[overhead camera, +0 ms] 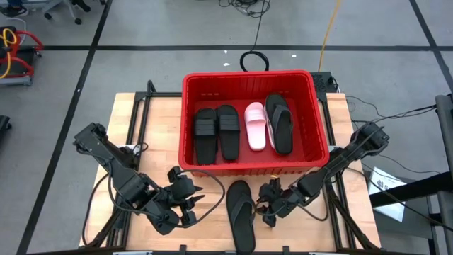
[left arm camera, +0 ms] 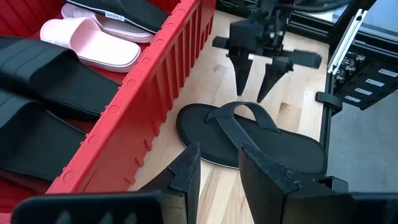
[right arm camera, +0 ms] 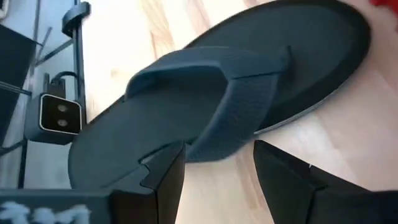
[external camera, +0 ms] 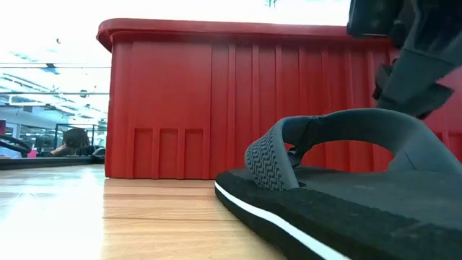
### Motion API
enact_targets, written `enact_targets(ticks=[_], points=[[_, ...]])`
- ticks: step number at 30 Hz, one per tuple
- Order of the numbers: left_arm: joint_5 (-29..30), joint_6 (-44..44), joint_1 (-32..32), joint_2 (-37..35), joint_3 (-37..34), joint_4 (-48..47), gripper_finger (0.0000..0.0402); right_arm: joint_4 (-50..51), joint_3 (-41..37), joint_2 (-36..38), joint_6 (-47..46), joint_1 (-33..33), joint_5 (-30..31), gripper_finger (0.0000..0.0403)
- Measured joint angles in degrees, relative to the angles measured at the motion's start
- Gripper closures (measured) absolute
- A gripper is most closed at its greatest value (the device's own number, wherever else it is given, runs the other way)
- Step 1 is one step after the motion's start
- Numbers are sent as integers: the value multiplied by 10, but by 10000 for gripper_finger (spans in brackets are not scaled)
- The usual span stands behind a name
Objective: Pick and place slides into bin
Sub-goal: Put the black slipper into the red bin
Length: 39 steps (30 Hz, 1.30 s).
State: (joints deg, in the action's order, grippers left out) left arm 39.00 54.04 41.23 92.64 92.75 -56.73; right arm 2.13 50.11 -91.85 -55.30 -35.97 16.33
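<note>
The left gripper (overhead camera: 192,200) hovers over the table's (overhead camera: 134,120) front part, fingers partly spread and holding nothing. Just right of it a black flip-flop (overhead camera: 241,212) lies flat on the wood before the red bin (overhead camera: 251,79), which holds three black slides and two pink ones (overhead camera: 255,126). The right gripper (overhead camera: 265,203) sits beside the flip-flop's strap, fingers wide apart and empty.

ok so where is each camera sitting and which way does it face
High view: above the table, looking straight down; red bin, black flip-flop, both arms.
Low view: at table-top height, looking level; flip-flop up close, bin wall behind, part of one arm.
Left wrist view: on the left arm, facing the flip-flop past its own fingers; right gripper open beyond.
Right wrist view: on the right arm, over the flip-flop, own fingers showing.
All four share the flip-flop.
</note>
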Motion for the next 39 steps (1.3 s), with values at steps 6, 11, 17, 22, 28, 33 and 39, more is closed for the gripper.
enact_targets(ticks=[6,11,17,22,28,33,39], points=[[0,1,0,0,0,0,295,-75,1,-34,3,5,-15,219],[0,1,0,0,0,0,295,-75,0,-40,6,15,-15,219],[0,1,0,0,0,0,295,-74,0,-40,35,16,-15,219],[0,2,0,0,0,0,295,-71,0,-40,35,25,-11,219],[0,2,0,0,0,0,295,-71,0,-40,35,34,-14,220],[0,2,0,0,0,0,295,-76,0,-45,51,34,-15,220],[0,1,0,0,0,0,295,-76,0,-60,48,37,-32,222]])
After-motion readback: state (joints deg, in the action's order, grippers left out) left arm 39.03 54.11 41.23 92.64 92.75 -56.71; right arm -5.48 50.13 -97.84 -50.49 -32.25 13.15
